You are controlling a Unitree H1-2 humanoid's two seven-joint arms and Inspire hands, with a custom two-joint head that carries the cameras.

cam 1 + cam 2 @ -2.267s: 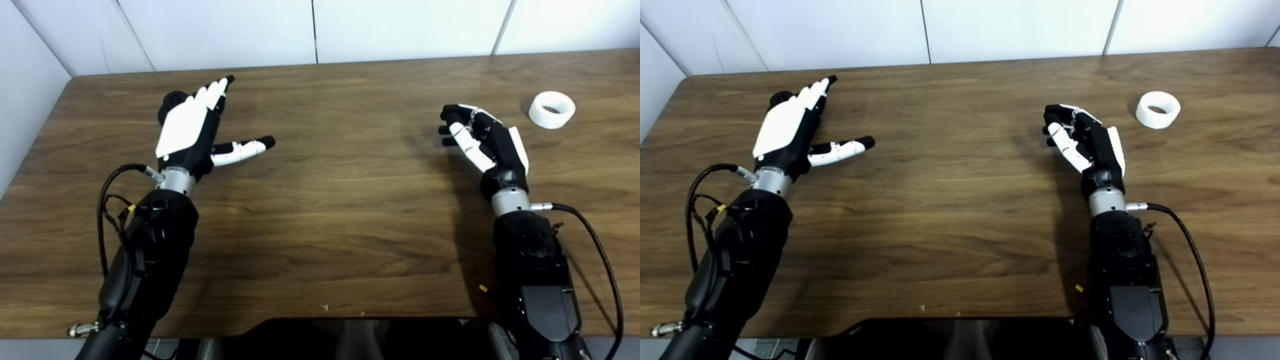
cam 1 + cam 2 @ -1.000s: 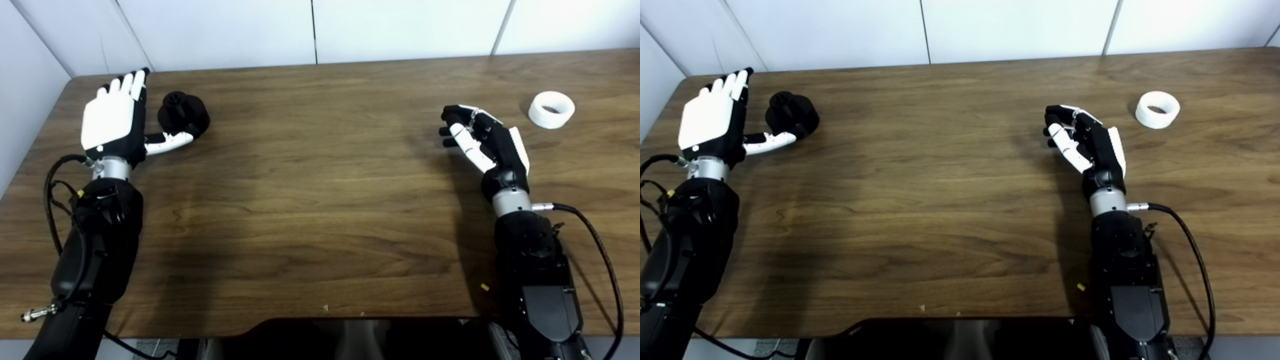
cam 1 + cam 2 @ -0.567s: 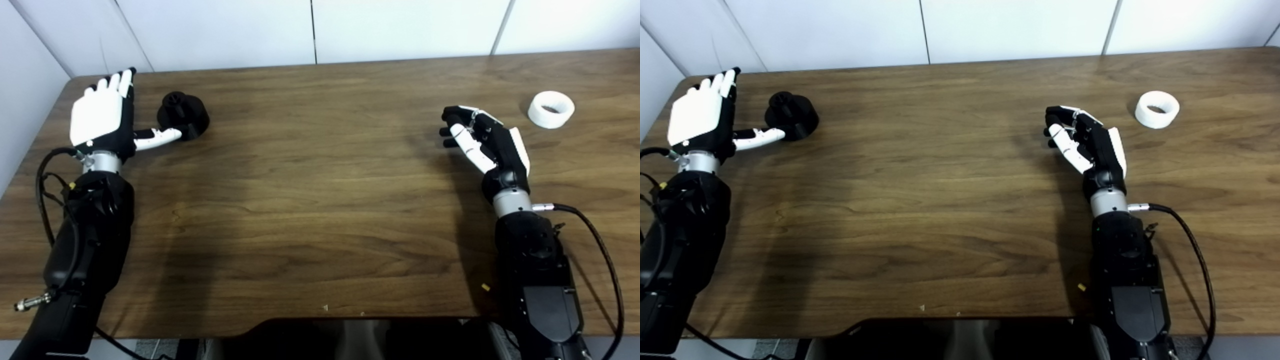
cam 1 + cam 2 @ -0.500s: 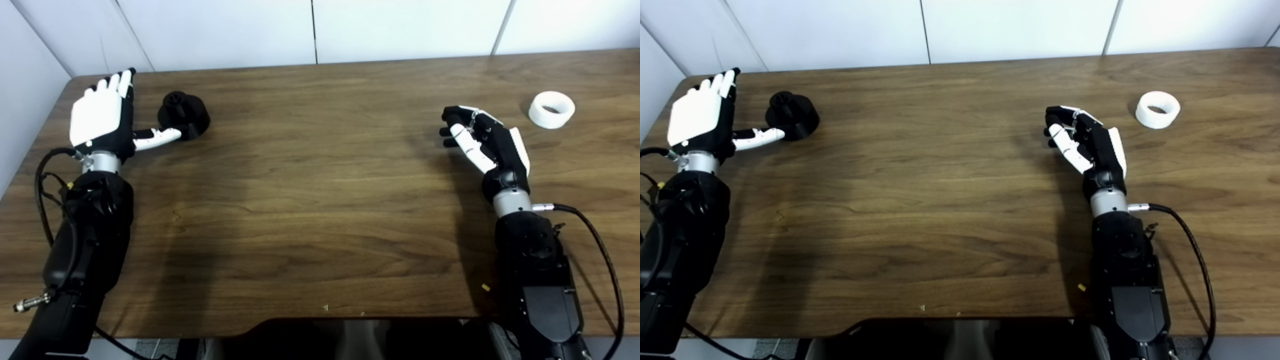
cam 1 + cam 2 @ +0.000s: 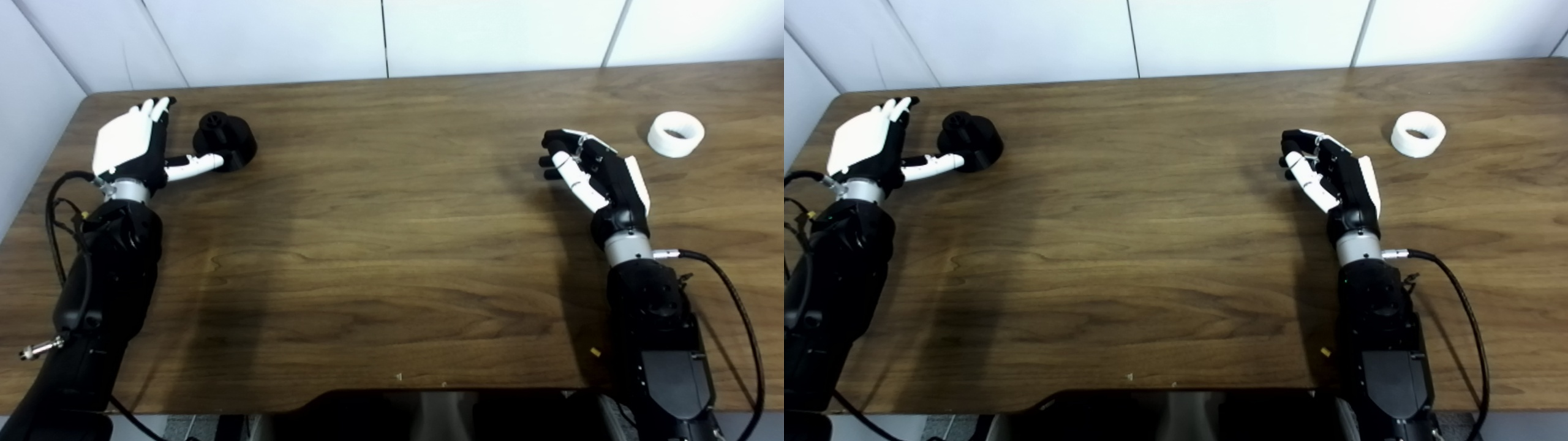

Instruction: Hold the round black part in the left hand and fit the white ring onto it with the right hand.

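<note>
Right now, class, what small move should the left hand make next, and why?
Probably close the left hand around the round black part. The hand is open beside the part, thumb reaching its base, yet nothing is gripped. The white ring lies untouched, apart from the right hand.

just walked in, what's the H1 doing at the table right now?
It is lining up to grab the round black part with the left hand. That hand is open just left of the part, thumb reaching under its near side; nothing is gripped yet. The right hand hangs empty with fingers curled, left of the white ring, which lies untouched on the table.
</note>
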